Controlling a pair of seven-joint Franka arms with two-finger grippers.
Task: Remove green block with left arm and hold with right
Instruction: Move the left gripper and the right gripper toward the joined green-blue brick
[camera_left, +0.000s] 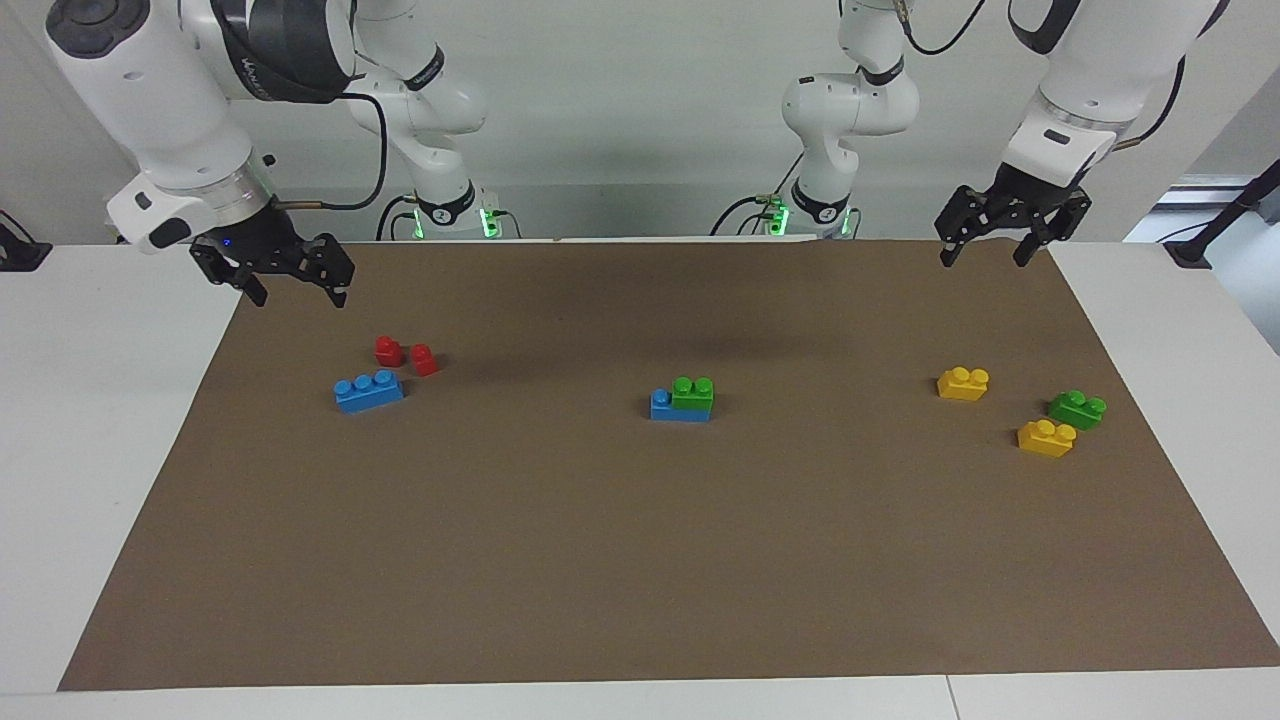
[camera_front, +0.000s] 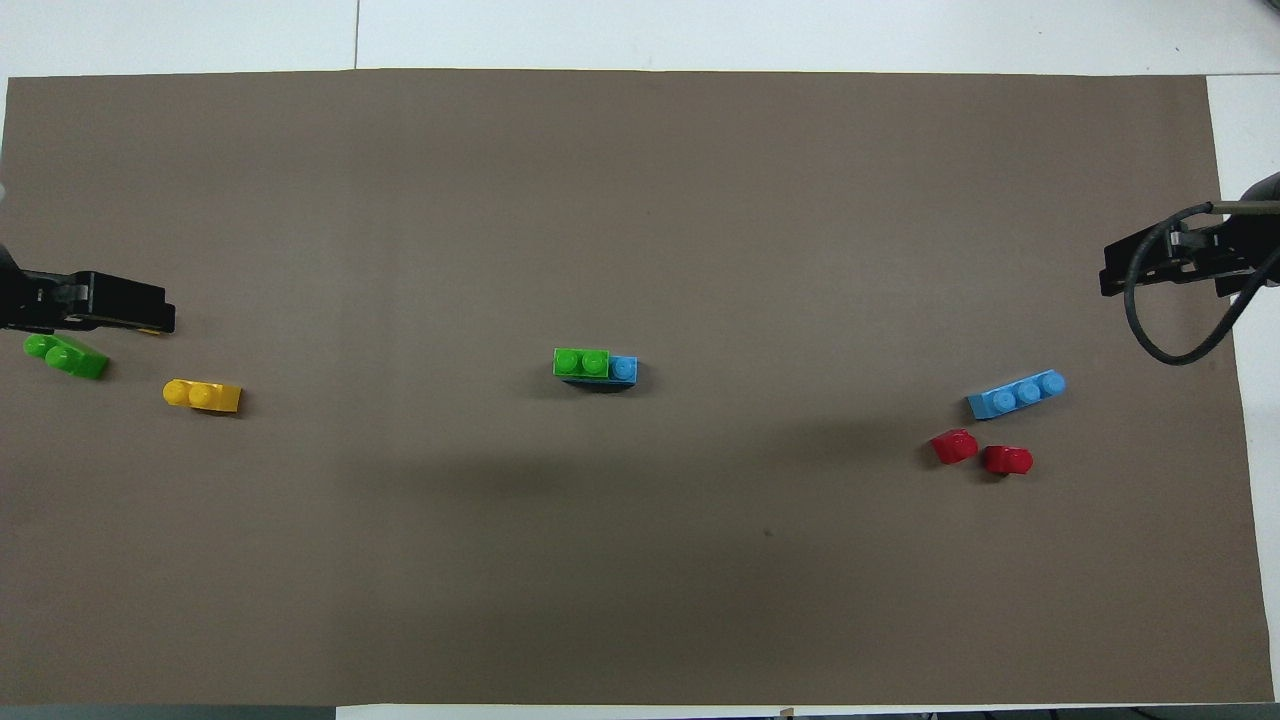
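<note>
A green block (camera_left: 693, 392) (camera_front: 581, 362) with two studs is stacked on one end of a blue brick (camera_left: 665, 408) (camera_front: 624, 369) at the middle of the brown mat. A second green block (camera_left: 1077, 408) (camera_front: 66, 356) lies loose at the left arm's end. My left gripper (camera_left: 985, 255) (camera_front: 100, 305) hangs open over the mat's edge at that end, holding nothing. My right gripper (camera_left: 300, 295) (camera_front: 1160, 265) hangs open and empty over the mat's edge at the right arm's end. Both are well away from the stacked block.
Two yellow bricks (camera_left: 963, 383) (camera_left: 1046, 437) lie beside the loose green block; from overhead the left gripper covers most of one. A long blue brick (camera_left: 369, 391) (camera_front: 1016, 394) and two red pieces (camera_left: 388, 350) (camera_left: 424, 359) lie at the right arm's end.
</note>
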